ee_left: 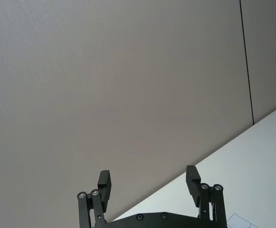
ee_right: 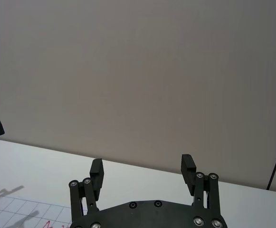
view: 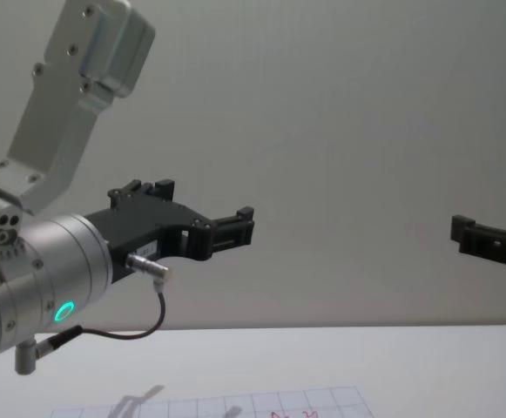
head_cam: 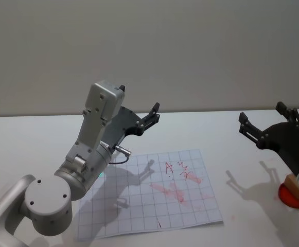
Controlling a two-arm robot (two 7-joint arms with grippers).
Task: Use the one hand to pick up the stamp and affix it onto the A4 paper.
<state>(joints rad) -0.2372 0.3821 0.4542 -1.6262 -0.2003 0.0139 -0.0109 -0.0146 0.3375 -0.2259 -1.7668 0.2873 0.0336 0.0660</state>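
Up above the white table (head_cam: pixel 211 134), both grippers are hanging in the air with nothing in them. My left gripper (ee_left: pixel 147 183) has its jaws spread wide. The two black fingers (ee_left: pixel 104 183) are well apart, with nothing between them but grey wall (ee_left: pixel 104 85) and white table behind. From the head cam it sits raised over the far left side of the sheet, pointing away from the robot.

My right gripper (ee_right: pixel 142 170) is in the same state: jaws wide apart, touching nothing, holding nothing. It's lifted off the table over on the right.

The flat white A4 paper with the pale-blue square grid (head_cam: pixel 139 195) lies on the table in front of me, between the two arms. It has red scribbles and pinkish smudges right of its middle.

The stamp (head_cam: pixel 289 196), a red round base with a short tan wooden handle, stands on the table at the right, well apart from the paper. The right arm's silver wrist covers part of it in the head view, with the right gripper's fingers up beyond it. The left arm's grey wrist hides part of the paper's left edge.
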